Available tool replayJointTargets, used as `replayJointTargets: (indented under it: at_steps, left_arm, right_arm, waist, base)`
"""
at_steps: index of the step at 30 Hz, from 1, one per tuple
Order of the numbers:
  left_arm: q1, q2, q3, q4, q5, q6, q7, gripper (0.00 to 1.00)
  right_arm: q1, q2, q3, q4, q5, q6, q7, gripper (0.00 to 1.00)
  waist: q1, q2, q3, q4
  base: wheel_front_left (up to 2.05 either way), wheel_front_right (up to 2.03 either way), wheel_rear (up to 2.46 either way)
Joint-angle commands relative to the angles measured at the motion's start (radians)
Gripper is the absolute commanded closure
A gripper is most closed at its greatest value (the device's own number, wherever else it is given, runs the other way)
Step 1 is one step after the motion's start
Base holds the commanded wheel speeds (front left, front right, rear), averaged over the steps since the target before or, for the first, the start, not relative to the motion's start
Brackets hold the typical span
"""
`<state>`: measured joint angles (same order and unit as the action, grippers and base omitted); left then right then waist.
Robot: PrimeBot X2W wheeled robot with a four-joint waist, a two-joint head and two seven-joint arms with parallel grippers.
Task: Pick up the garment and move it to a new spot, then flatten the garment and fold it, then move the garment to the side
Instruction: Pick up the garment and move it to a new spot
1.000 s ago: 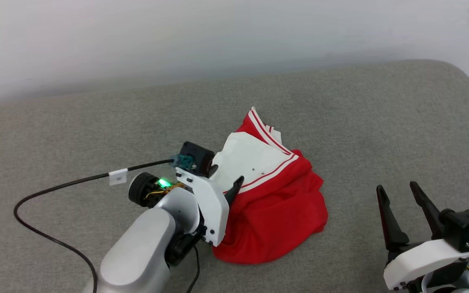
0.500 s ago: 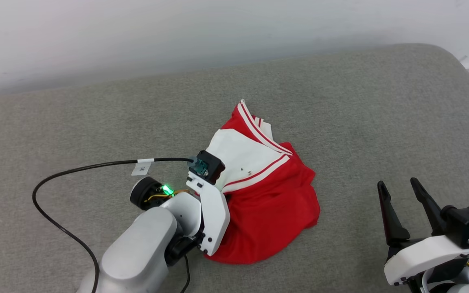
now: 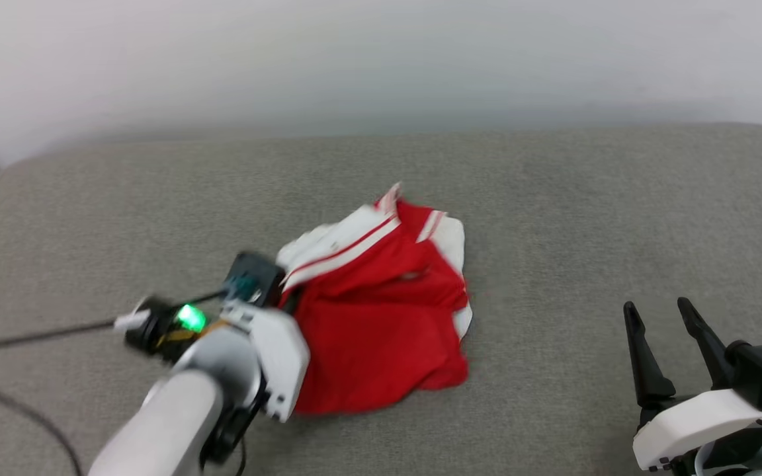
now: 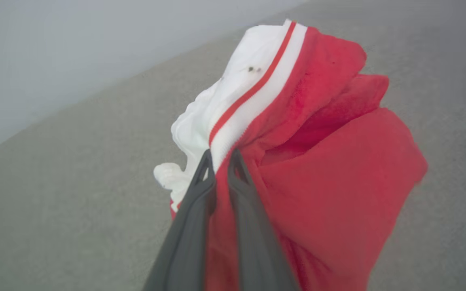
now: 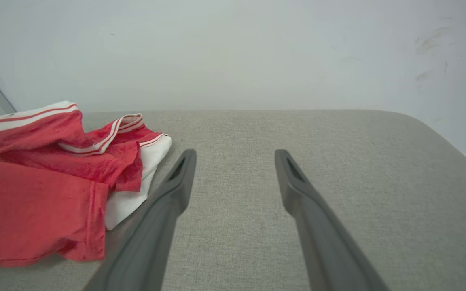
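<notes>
**Left gripper pinches crumpled red jersey on grey cushion**

The jersey [image 3: 381, 324] lies in a crumpled heap near the middle of the grey cushion [image 3: 586, 198], a little to the robot's left. Most of what shows is plain red cloth, folded over itself in soft ridges. A white sleeve with red-and-white striped trim runs along its far left edge, and another white patch shows at its right side. In the left wrist view the white part carries a small dark speck. No lettering or number can be made out, and the head view is blurred.

The left gripper [image 4: 219, 155] is closed to a narrow slit on the jersey. Its two dark fingers nip the cloth where the white striped band meets the red, and the fabric bunches upward from the pinch. In the head view the white wrist casing hides the fingertips at the near left edge of the heap.

The right gripper [image 3: 657, 304] stands wide apart and holds nothing. It sits above bare cushion well to the right of the jersey, with its fingers pointing away from the robot. In the right wrist view the jersey lies to the left of the nearer finger.

A black cable [image 3: 24, 336] trails off leftward from the left wrist, beside a green light [image 3: 189, 317]. A pale wall [image 3: 381, 59] rises behind the cushion
</notes>
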<state>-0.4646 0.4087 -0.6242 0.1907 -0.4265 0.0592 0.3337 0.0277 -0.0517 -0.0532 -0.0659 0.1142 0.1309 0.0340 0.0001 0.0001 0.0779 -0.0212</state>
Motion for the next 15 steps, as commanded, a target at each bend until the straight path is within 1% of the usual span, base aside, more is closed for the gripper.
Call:
replayJointTargets:
  at_steps: [1,4,6,8,10,11,12,13,15]
  left_arm:
    - [0.053,0.009,0.014,-0.018,-0.017,0.026,0.004,1.0]
    - [0.205,0.027,0.067,-0.054,-0.08,0.104,-0.002,1.0]
    - [0.298,0.026,0.1,-0.067,-0.119,0.151,-0.016,1.0]
    - [0.38,0.011,0.126,-0.076,-0.158,0.184,-0.035,1.0]
    - [0.438,-0.005,0.146,-0.081,-0.184,0.209,-0.065,1.0]
    - [0.456,-0.01,0.15,-0.083,-0.187,0.215,-0.08,0.79]
    - [0.468,-0.017,0.151,-0.086,-0.186,0.222,-0.097,0.12]
    - [0.476,-0.03,0.15,-0.091,-0.19,0.221,-0.112,0.0]
    - [0.477,-0.041,0.143,-0.098,-0.179,0.217,-0.143,0.0]
  right_arm:
    - [0.016,0.002,-0.002,-0.006,-0.004,0.0,0.0,0.0]
    - [0.02,0.002,-0.004,-0.014,-0.006,0.0,0.008,0.0]
    - [0.024,0.002,-0.006,-0.02,-0.008,0.0,0.014,0.0]
    - [0.028,0.002,-0.005,-0.024,-0.011,0.0,0.018,0.0]
    - [0.031,0.002,-0.007,-0.03,-0.013,0.0,0.025,0.0]
    - [0.034,0.002,-0.009,-0.033,-0.014,0.0,0.028,0.0]
    - [0.037,0.002,-0.013,-0.035,-0.016,0.0,0.029,0.0]
    - [0.039,0.002,-0.014,-0.037,-0.016,0.0,0.033,0.0]
    - [0.041,0.002,-0.017,-0.04,-0.021,0.0,0.038,0.0]
  waist:
    - [-0.0001,-0.0001,-0.011,0.02]
    - [-0.0001,-0.0001,-0.018,0.031]
    - [-0.0001,-0.0001,-0.021,0.035]
    - [-0.0001,-0.0001,-0.026,0.035]
    - [-0.0001,-0.0001,-0.033,0.035]
    - [-0.0001,-0.0001,-0.037,0.036]
    - [-0.0001,-0.0001,-0.041,0.037]
    - [-0.0001,-0.0001,-0.047,0.038]
    - [-0.0001,-0.0001,-0.059,0.037]
  base:
    - [0.0,0.0,0.0]
    - [0.0,0.0,0.0]
    - [0.0,0.0,0.0]
    - [0.0,0.0,0.0]
    - [0.0,0.0,0.0]
    - [0.0,0.0,0.0]
    - [0.0,0.0,0.0]
    - [0.0,0.0,0.0]
    - [0.0,0.0,0.0]
